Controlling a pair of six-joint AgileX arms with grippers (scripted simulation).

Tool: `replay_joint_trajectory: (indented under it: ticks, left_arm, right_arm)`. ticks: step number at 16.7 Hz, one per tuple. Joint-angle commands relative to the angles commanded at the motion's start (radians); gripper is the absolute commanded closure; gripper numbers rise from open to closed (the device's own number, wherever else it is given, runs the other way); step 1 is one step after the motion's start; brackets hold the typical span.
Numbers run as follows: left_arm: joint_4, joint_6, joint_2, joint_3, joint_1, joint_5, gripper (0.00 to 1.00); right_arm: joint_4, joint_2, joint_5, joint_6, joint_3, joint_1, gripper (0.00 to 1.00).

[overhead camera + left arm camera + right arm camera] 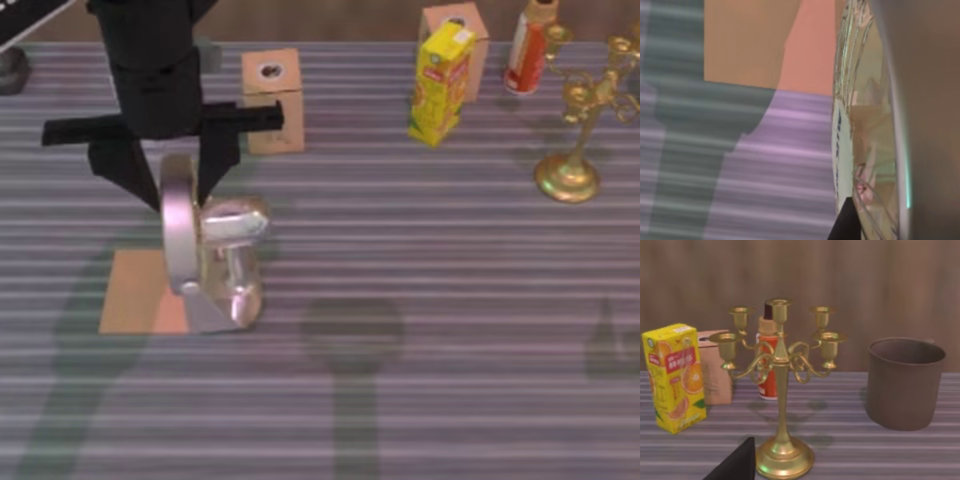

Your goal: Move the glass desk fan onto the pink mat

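My left gripper [178, 170] has its fingers closed on the rim of the glass desk fan [205, 255], at the pink mat's [135, 292] right edge.

Going from the left: the mat lies mostly bare, and the fan's base overlaps only its right edge. A cardboard box [272, 98] stands just behind. Open striped table [430, 300] stretches to the right; the juice carton [440, 82] and candelabra [578, 110] stand well apart. I can see one of my right gripper's fingers.

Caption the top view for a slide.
Left gripper clasps the glass desk fan at the pink mat's right edge; boxes, juice carton and candelabra stand behind.
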Motion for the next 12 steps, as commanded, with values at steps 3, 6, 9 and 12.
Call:
replay_joint_trajectory:
  ticks: [3, 6, 9, 12]
  left_arm:
    - [0.011, -0.355, -0.026, -0.029, 0.031, 0.001, 1.0]
    - [0.027, -0.7, -0.059, -0.067, 0.064, 0.002, 1.0]
    - [0.044, -0.989, -0.093, -0.109, 0.094, 0.002, 1.0]
    - [0.058, -1.189, -0.121, -0.145, 0.118, 0.003, 1.0]
  right_arm:
    - [0.0, 0.0, 0.0, 0.0, 0.0, 0.0, 0.0]
    - [0.0, 0.0, 0.0, 0.0, 0.0, 0.0, 0.0]
    - [0.0, 0.0, 0.0, 0.0, 0.0, 0.0, 0.0]
    - [0.0, 0.0, 0.0, 0.0, 0.0, 0.0, 0.0]
